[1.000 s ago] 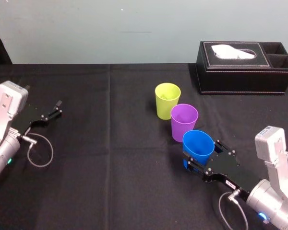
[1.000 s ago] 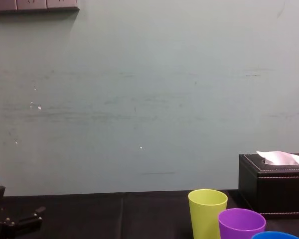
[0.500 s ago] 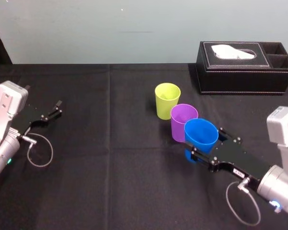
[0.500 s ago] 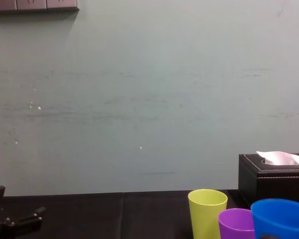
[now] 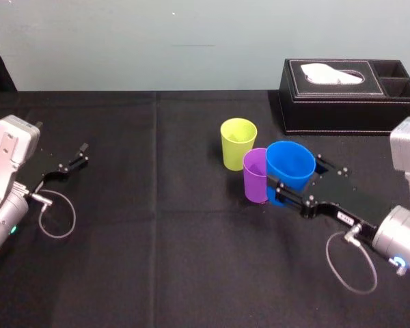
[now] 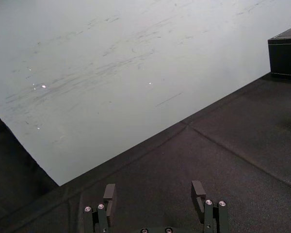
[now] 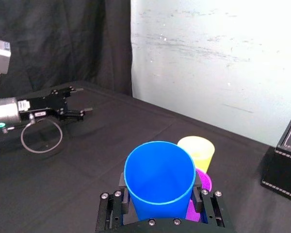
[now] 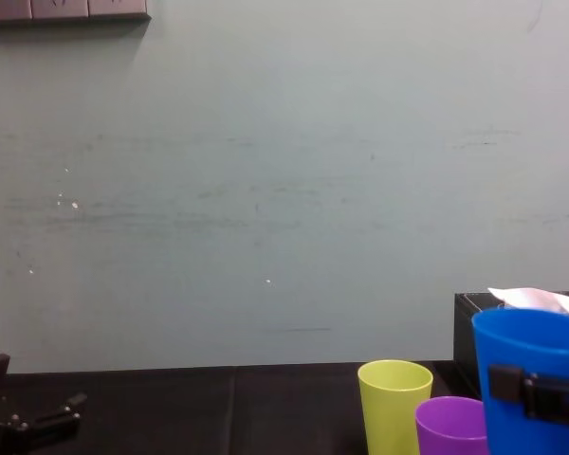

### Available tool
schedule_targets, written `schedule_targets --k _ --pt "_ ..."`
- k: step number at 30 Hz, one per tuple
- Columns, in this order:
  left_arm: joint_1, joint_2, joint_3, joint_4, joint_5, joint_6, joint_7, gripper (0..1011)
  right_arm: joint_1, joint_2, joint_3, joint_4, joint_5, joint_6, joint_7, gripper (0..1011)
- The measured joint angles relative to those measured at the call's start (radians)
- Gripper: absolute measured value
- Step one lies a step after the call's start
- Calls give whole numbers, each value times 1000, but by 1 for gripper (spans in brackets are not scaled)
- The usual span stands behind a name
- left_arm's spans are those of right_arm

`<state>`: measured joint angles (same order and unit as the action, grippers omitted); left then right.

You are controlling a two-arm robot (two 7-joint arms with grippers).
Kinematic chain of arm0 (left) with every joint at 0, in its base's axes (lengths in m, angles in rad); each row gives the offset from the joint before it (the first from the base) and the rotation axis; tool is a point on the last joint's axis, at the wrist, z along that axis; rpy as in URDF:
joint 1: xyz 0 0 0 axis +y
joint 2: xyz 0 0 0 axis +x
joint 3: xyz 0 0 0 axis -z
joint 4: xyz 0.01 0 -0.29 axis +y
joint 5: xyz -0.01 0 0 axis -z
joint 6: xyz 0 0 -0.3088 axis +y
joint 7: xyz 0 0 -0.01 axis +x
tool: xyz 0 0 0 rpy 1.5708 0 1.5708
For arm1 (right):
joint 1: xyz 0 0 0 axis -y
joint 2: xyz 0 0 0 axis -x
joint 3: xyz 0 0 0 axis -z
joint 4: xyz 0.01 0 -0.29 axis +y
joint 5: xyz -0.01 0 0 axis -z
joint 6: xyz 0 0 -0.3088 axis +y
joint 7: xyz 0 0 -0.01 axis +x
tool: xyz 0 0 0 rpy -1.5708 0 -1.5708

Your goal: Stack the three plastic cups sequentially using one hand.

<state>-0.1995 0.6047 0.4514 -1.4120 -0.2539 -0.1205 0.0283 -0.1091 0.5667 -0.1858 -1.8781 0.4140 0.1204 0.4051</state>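
Holding the blue cup (image 5: 290, 164) clear of the black table (image 5: 157, 239), our right gripper (image 5: 297, 179) has its two jaws closed against the cup's lower sides. The cup is upright between them, mouth up. In the chest view its rim sits higher than the rims of the other two cups.

The purple cup (image 5: 255, 179) stands on the table just beside the blue one, toward our left, and the blue cup partly covers it in the head view. The yellow-green cup (image 5: 238, 143) stands close behind the purple one; we cannot tell whether those two touch. A black tissue box (image 5: 348, 96) sits farther back on the right.

Our left gripper (image 5: 78, 156) rests at the far left of the table, jaws apart and holding nothing.

We judge this to be the first stacking step, with the blue cup being carried toward the purple cup. The next move calls for lifting the blue cup higher and shifting it left and farther back until it is centred over the purple mouth. Then we should lower it straight down and open the jaws only once it is seated.
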Motion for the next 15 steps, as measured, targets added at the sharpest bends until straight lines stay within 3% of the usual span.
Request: schedule_targets --k 8,15 --pt "0 0 0 0 0 0 0 1011 100 0 -29 46 15 37 -1 726" --pt "0 0 0 0 0 0 0 1011 188 -25 -61 102 24 61 -12 726"
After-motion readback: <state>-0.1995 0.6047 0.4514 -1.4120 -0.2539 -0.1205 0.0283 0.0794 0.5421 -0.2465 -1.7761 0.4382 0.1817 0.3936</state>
